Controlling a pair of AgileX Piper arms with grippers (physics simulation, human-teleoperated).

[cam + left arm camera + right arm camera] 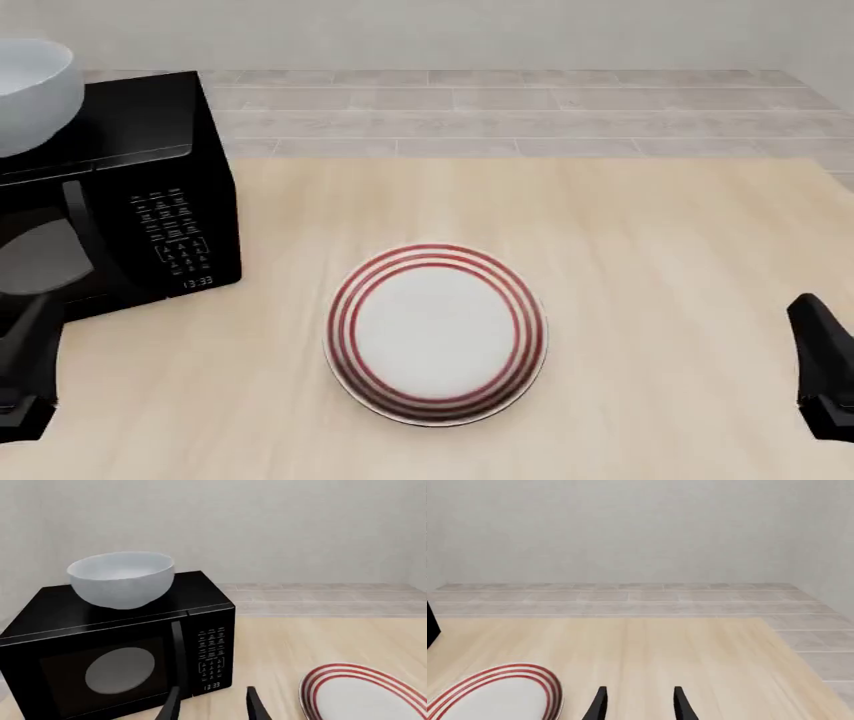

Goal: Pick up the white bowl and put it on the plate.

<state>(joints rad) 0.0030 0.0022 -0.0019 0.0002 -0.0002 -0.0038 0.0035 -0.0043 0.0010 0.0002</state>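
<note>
1. A light wooden table (641, 260) with pale, fine grain fills the near part of the scene.
2. Beyond its far edge lies a floor (534, 110) of pale grey-beige tiles laid in long rows.
3. A plain off-white wall (640, 530), bare and unmarked, rises behind the floor.
4. A black microwave (147, 200) with a keypad and a small clock display stands on the table's far left.
5. The light is soft and even, with faint shadows.
</note>
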